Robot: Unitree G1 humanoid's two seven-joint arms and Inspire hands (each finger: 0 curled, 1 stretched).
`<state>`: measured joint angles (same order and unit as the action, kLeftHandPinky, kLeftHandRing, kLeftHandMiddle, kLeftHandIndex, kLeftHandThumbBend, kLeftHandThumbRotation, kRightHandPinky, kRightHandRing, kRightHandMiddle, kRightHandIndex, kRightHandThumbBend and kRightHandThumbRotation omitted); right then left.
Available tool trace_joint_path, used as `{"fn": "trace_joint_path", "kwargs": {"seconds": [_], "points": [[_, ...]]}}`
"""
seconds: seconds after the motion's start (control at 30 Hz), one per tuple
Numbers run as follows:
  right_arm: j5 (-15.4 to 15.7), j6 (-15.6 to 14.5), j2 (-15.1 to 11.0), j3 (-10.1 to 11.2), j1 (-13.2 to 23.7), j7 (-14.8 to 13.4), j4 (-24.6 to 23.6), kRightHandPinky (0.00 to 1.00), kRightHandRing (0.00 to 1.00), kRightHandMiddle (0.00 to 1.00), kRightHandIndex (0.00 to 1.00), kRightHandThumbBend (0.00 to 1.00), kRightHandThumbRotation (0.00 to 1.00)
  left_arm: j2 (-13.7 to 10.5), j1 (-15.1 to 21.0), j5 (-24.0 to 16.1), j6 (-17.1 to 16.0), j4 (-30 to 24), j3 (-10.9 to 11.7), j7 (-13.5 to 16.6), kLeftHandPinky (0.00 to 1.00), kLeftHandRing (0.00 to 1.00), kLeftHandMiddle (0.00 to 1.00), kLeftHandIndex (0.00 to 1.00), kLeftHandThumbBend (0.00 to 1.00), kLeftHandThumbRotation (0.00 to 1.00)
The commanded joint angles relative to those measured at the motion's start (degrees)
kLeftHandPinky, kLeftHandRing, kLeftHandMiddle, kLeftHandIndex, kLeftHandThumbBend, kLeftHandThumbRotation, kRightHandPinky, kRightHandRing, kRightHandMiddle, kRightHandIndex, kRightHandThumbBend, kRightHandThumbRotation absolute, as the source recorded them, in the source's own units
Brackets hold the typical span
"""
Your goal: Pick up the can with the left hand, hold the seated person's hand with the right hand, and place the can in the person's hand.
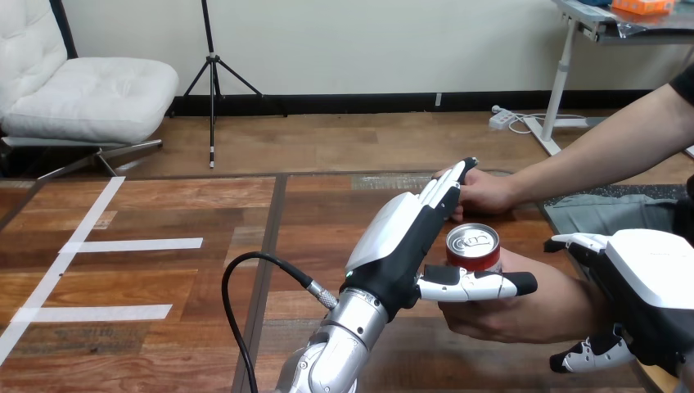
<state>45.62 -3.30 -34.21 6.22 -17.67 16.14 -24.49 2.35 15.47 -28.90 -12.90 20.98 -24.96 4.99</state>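
Releasing is the step in hand, I judge, since the red soda can already stands upright on the person's near hand, by the table's near right corner. The right hand sits at that wrist, fingers over it and thumb beneath. A steady clasp there would hold the palm level. The left hand has its fingers straight and pressed together behind the can, with the thumb stretched across its front; whether they press the can I cannot tell. Best to ease thumb and fingers apart first, then draw back toward the near edge without tipping the can. Its fingertips lie over the person's far hand, which rests further in. On the wooden table a black cable loops beside the left forearm, and white tape strips cross the left half.
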Motion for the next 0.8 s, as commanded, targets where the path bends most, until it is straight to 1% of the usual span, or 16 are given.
{"fn": "trace_joint_path", "kwargs": {"seconds": [0.0, 0.17, 0.27, 0.37, 0.4, 0.43, 0.5, 0.57, 0.6, 0.67, 0.7, 0.77], "points": [[0.31, 0.64, -1.03, 0.52, 2.29, -0.73, -0.85, 0.79, 0.87, 0.87, 0.83, 0.98, 0.0, -0.5, 2.16, -0.1, -0.46, -0.85, 0.75, 0.73, 1.0, 1.0, 1.0, 1.0, 1.0, 0.51], [0.03, 0.91, -0.79, 0.55, 2.23, -1.06, -1.03, 0.79, 0.87, 0.87, 0.83, 0.98, 0.0, -0.48, 1.75, 0.99, -1.05, -1.18, 1.34, 0.53, 1.0, 1.0, 1.0, 1.0, 1.0, 0.49], [-0.65, 1.35, -0.09, 0.69, 2.02, -1.84, -1.46, 0.79, 0.87, 0.87, 0.83, 0.98, 0.0, -0.54, 1.11, 2.16, -1.53, -1.78, 1.89, 0.24, 1.0, 1.0, 1.0, 1.0, 1.0, 0.48], [-1.48, 1.52, 0.73, 0.89, 1.7, -2.21, -2.37, 0.79, 0.87, 0.87, 0.83, 0.97, 0.0, -0.52, 0.14, 5.15, -2.98, -2.36, 2.93, -0.72, 1.0, 1.0, 1.0, 1.0, 0.98, 0.47], [-2.07, 1.95, 1.15, 1.04, 1.52, -2.8, -2.58, 0.79, 0.87, 0.87, 0.83, 0.97, 0.0, -0.33, -0.58, 7.25, -3.6, -2.85, 3.65, -1.57, 1.0, 1.0, 1.0, 1.0, 0.98, 0.47], [-2.44, 2.26, 1.42, 1.12, 1.4, -3.22, -2.69, 0.79, 0.87, 0.87, 0.83, 0.97, 0.0, -0.23, -1.05, 8.65, -3.97, -3.18, 4.11, -2.15, 1.0, 1.0, 1.0, 1.0, 0.94, 0.46], [-3.52, 2.81, 2.16, 1.35, 1.09, -3.99, -3.11, 0.79, 0.87, 0.87, 0.83, 0.97, 0.0, -0.36, -2.02, 10.94, -4.73, -4.01, 4.93, -3.0, 1.0, 1.0, 1.0, 1.0, 0.92, 0.45], [-4.43, 3.11, 2.72, 1.49, 0.81, -4.5, -3.52, 0.79, 0.87, 0.87, 0.83, 0.96, 0.0, -0.74, -2.67, 12.22, -5.24, -4.67, 5.35, -3.41, 1.0, 1.0, 1.0, 1.0, 0.9, 0.46], [-4.96, 3.0, 3.49, 1.56, 0.51, -5.04, -4.0, 0.79, 0.87, 0.87, 0.83, 0.95, 0.0, -0.91, -3.37, 13.67, -5.75, -5.28, 5.89, -3.98, 1.0, 1.0, 1.0, 1.0, 0.89, 0.47], [-5.45, 2.79, 4.29, 1.58, 0.16, -5.65, -4.55, 0.79, 0.86, 0.87, 0.83, 0.95, 0.0, -1.12, -4.14, 15.34, -6.31, -5.97, 6.49, -4.73, 1.0, 1.0, 1.0, 1.0, 0.86, 0.5], [-5.73, 3.03, 4.82, 1.59, -0.08, -6.4, -4.77, 0.79, 0.86, 0.87, 0.83, 0.94, 0.0, -1.34, -4.89, 16.83, -6.82, -6.67, 7.07, -5.48, 1.0, 1.0, 1.0, 1.0, 0.85, 0.52], [-5.96, 3.39, 5.31, 1.55, -0.35, -7.25, -4.97, 0.79, 0.86, 0.87, 0.83, 0.94, 0.0, -1.62, -5.72, 18.45, -7.35, -7.48, 7.7, -6.42, 1.0, 1.0, 1.0, 1.0, 0.83, 0.56]]}}
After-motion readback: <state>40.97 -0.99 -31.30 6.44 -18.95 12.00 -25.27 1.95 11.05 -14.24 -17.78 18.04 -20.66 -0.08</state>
